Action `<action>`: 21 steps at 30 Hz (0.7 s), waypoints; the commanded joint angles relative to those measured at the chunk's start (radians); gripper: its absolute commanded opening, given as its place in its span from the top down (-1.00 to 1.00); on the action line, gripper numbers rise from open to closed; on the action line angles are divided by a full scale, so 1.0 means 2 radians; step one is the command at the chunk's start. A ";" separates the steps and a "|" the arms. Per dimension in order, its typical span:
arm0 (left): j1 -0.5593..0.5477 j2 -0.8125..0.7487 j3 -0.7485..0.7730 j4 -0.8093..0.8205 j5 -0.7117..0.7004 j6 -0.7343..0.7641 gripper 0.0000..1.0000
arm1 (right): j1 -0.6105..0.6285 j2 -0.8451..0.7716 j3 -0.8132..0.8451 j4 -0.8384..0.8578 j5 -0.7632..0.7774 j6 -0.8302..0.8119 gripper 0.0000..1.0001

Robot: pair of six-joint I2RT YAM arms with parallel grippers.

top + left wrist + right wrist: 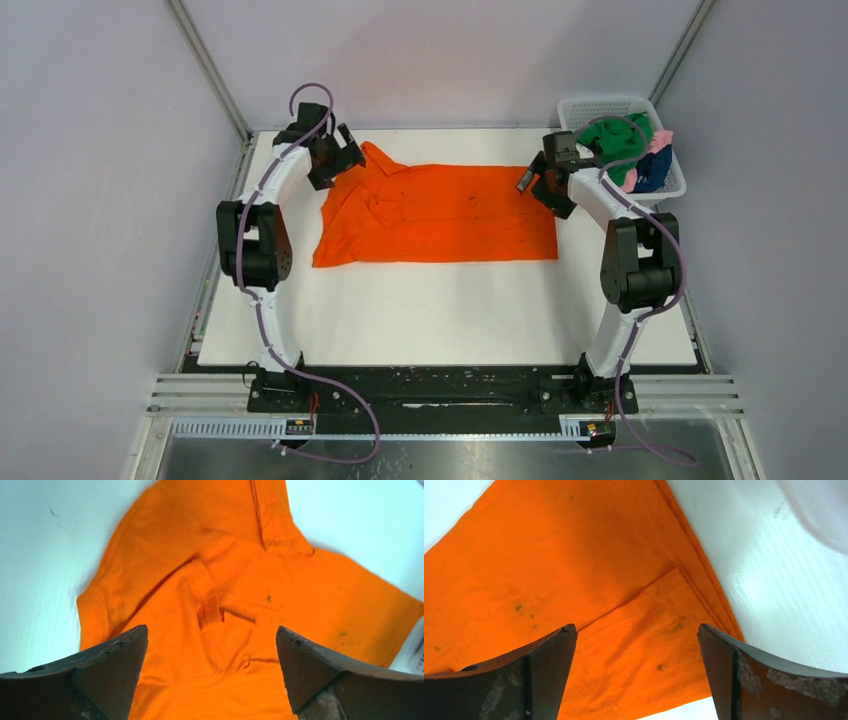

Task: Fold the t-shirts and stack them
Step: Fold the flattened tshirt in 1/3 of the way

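Observation:
An orange t-shirt (440, 212) lies spread on the white table, collar end to the left, hem to the right. My left gripper (345, 150) hovers open and empty over its far-left collar and sleeve end; the left wrist view shows the rumpled collar area (220, 605) between the spread fingers. My right gripper (530, 178) hovers open and empty over the far-right hem corner; the right wrist view shows a folded-over flap of the shirt (644, 645). Green (608, 140), pink (662, 140) and navy (652, 170) shirts lie bunched in the basket.
A white mesh basket (600, 104) stands at the table's far right corner, close behind the right arm. The white tabletop (440, 310) shows in front of the orange shirt. Grey walls and metal posts enclose the table.

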 commanded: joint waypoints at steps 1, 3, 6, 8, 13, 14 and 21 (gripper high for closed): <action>-0.004 -0.069 -0.085 0.055 0.041 -0.009 -0.98 | 0.010 -0.023 -0.023 0.025 -0.056 0.005 -0.99; -0.012 -0.091 -0.140 0.090 0.058 -0.020 -0.98 | 0.027 -0.021 -0.040 0.046 -0.086 -0.001 -0.99; -0.017 -0.092 -0.195 0.109 0.061 -0.034 -0.98 | 0.058 0.003 -0.041 0.053 -0.120 -0.018 -0.99; -0.015 -0.085 -0.226 0.109 0.037 -0.041 -0.98 | 0.075 0.021 -0.050 0.064 -0.126 -0.014 -0.99; -0.014 -0.099 -0.292 0.099 0.025 -0.041 -0.98 | 0.101 0.014 -0.099 0.063 -0.135 0.000 -0.99; -0.014 -0.111 -0.312 0.103 0.024 -0.040 -0.98 | 0.104 0.005 -0.119 0.069 -0.133 0.003 -0.99; -0.014 -0.191 -0.432 0.114 0.017 -0.030 -0.98 | 0.125 -0.072 -0.248 0.092 -0.141 0.023 -0.99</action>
